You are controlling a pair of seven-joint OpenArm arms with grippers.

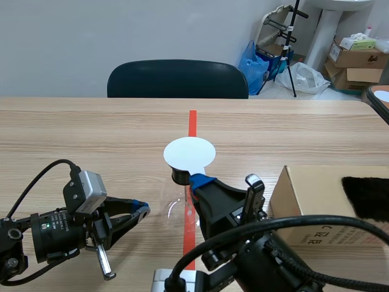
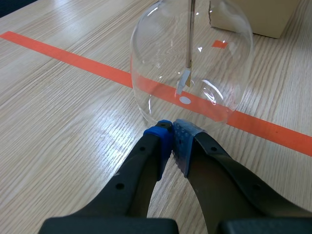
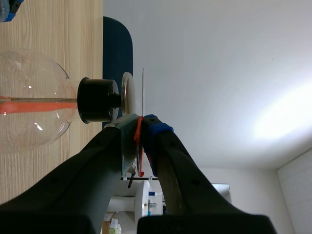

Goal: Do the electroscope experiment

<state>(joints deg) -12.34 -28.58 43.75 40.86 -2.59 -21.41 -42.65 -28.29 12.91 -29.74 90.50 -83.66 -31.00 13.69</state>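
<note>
The electroscope stands on the table's middle line: a clear glass flask (image 1: 176, 207) with a black stopper (image 1: 181, 176) and a metal disc (image 1: 189, 152) on top. In the left wrist view a metal rod (image 2: 191, 34) hangs inside the flask (image 2: 214, 53) with small foil leaves (image 2: 183, 80) at its end. My left gripper (image 2: 171, 141) is shut on nothing, low on the table just short of the glass. My right gripper (image 3: 141, 129) is shut on the handle of a thin round white paddle, seen edge-on close beside the disc (image 3: 127, 95). In the scene view this gripper (image 1: 203, 182) sits right by the stopper.
A cardboard box (image 1: 316, 210) stands at the right with a black furry cloth (image 1: 368, 198) on it. A dark chair (image 1: 177, 79) is at the far edge. An orange-red tape line (image 1: 192, 125) runs down the table's middle.
</note>
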